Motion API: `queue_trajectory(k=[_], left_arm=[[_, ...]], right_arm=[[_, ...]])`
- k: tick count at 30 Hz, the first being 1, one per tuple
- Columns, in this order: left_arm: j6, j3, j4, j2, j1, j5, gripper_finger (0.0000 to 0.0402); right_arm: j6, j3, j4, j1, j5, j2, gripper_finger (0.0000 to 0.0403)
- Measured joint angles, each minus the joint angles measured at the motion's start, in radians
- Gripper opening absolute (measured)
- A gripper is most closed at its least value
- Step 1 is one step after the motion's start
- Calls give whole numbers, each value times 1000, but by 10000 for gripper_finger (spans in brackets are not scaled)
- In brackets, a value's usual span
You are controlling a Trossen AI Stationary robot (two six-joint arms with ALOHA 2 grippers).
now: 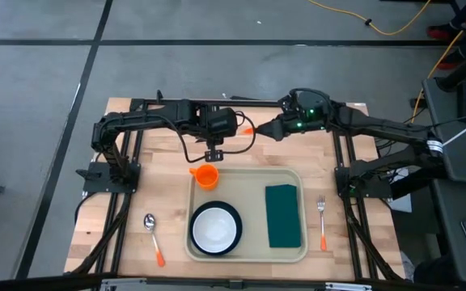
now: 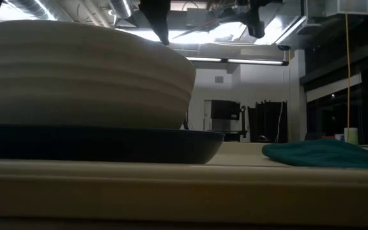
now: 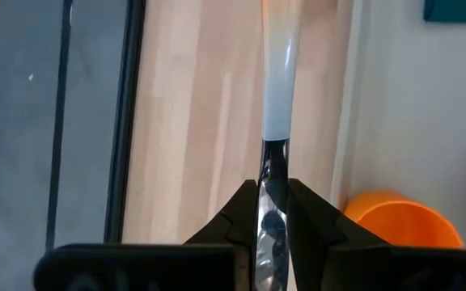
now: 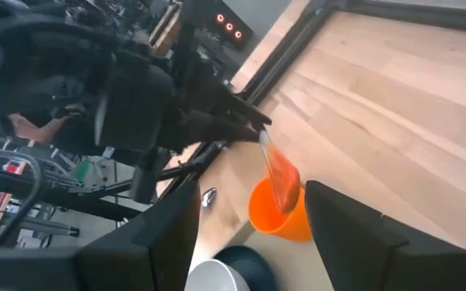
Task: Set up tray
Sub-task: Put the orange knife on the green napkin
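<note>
My left gripper [image 1: 219, 135] hangs above the table's far middle, shut on a knife [image 3: 278, 89] with a metal blade and a white-to-orange handle. In the right wrist view the handle [image 4: 280, 174] slants down over the orange cup [image 4: 277, 214]. My right gripper [image 4: 253, 234] is open, facing the left gripper from the right [image 1: 267, 129], a short way from the handle end and apart from it. The beige tray [image 1: 249, 252] carries the cup [image 1: 205, 175] in its far left corner, a white bowl [image 1: 214, 228] on a dark plate, and a teal cloth [image 1: 282, 215]. My left gripper pinches the knife by its metal blade [image 3: 272, 190] between the two fingers [image 3: 307, 214]. The fingers lie along the knife, slanting downward toward the table's right. The knife is lifted clear, its handle [image 3: 278, 89] sticking out beyond the fingertips.
A spoon [image 1: 152, 230] with an orange handle lies on the table left of the tray, and a fork [image 1: 321, 220] lies right of it. Bare wood shows between the tray's far rim and the arms. In the low view the bowl [image 2: 82, 73] fills the left and the cloth [image 2: 324, 153] lies right.
</note>
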Motion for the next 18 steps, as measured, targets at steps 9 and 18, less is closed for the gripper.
queue_trajectory(k=[9,18], left_arm=[[7,0,0,0,0,4,28],[7,0,1,0,0,20,28]], right_arm=[[-1,0,-6,0,0,10,227],[-1,-5,-6,0,0,10,227]])
